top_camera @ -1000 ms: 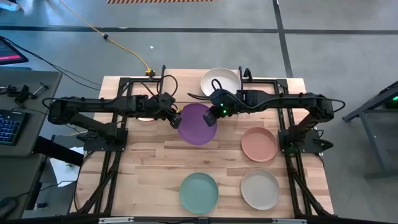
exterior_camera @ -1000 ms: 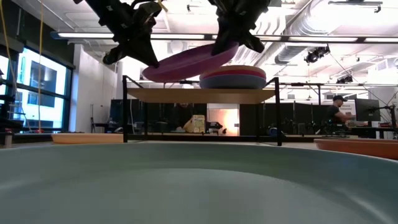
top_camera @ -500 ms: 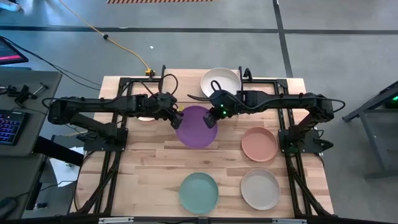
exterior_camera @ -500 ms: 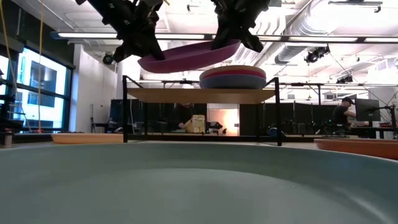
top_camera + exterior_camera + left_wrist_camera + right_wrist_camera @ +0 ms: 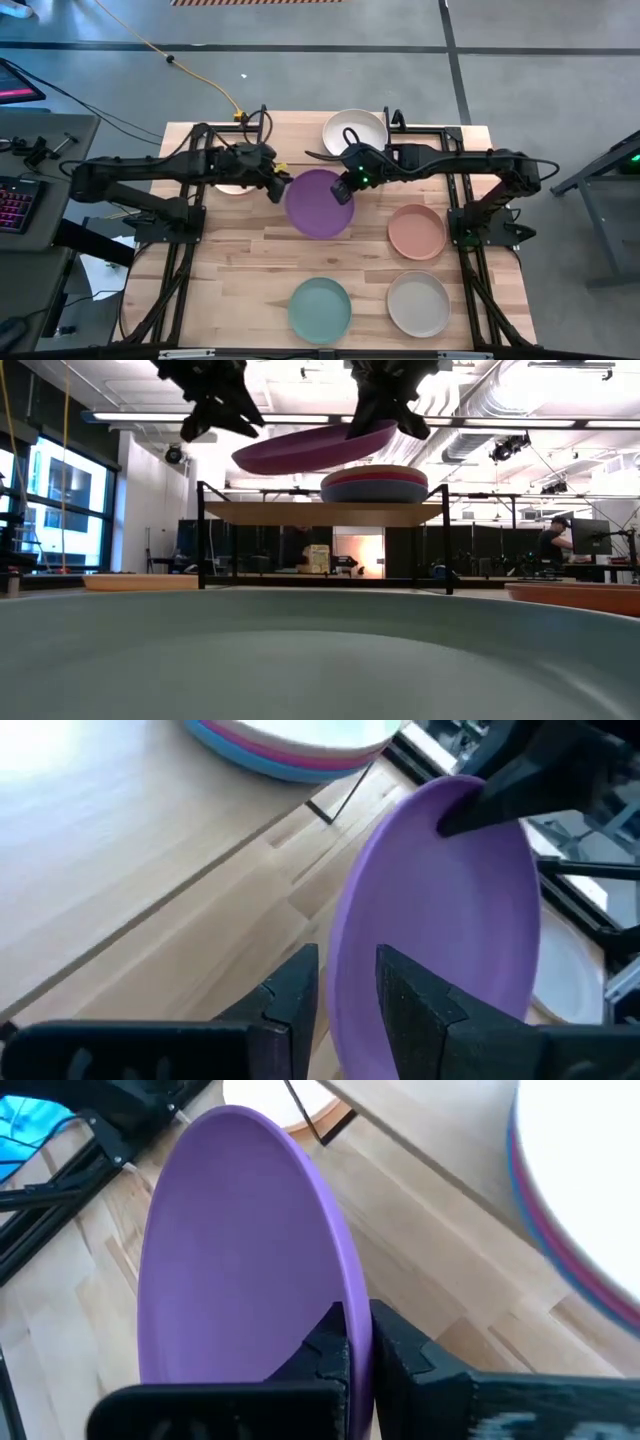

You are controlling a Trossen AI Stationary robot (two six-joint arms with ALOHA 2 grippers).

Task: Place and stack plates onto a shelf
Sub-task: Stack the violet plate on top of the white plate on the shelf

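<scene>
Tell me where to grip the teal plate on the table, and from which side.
Take the teal plate by its raised rim: it lies flat and right way up, so one finger goes inside the lip and one outside, from above. The edge facing the beige plate is tighter; the other sides look clear, so coming from the left arm's side seems easiest.

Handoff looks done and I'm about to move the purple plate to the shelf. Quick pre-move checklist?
1. Right gripper shut on purple plate rim: ok.
2. Left gripper open, fingers off the rim, clear of the plate: ok.
3. Plate level: not ok, tilted in the low view.
4. Plate above shelf height: ok.
5. Stack on shelf sits square: ok.
6. Bare shelf space beside stack: ok.
</scene>
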